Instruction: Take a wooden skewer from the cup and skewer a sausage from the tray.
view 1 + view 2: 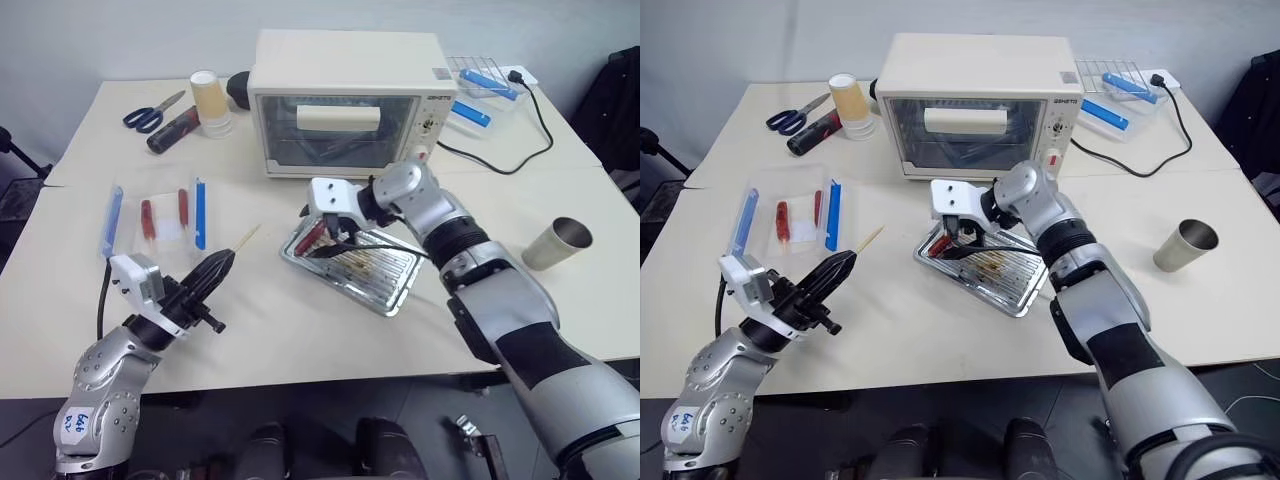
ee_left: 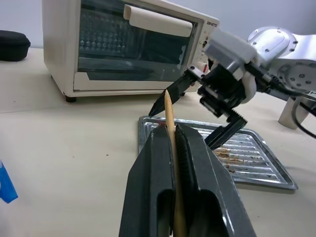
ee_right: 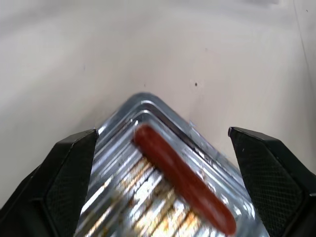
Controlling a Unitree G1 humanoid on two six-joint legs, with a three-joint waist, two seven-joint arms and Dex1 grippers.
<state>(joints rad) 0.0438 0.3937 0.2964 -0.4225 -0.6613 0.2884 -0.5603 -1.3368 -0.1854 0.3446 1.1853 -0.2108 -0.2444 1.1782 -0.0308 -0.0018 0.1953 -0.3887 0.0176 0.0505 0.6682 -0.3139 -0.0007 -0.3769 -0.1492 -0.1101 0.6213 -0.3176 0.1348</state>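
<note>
Left gripper (image 1: pixel 215 268), left of the tray (image 1: pixel 385 285), clamped on the wooden skewer (image 1: pixel 246 238); right gripper (image 3: pixel 163 148) spread wide above the tray's near-left corner, its wrist view revealing the sausage (image 3: pixel 182 177) lying there between the fingers; cup (image 1: pixel 558 243) far right.

A glossy reddish-brown sausage (image 3: pixel 182 180) lies in a corner of the ridged, grease-stained tray (image 1: pixel 392 281).

The sausage (image 3: pixel 183 180) looks blurred (its near end just inside the frame edge).
</note>
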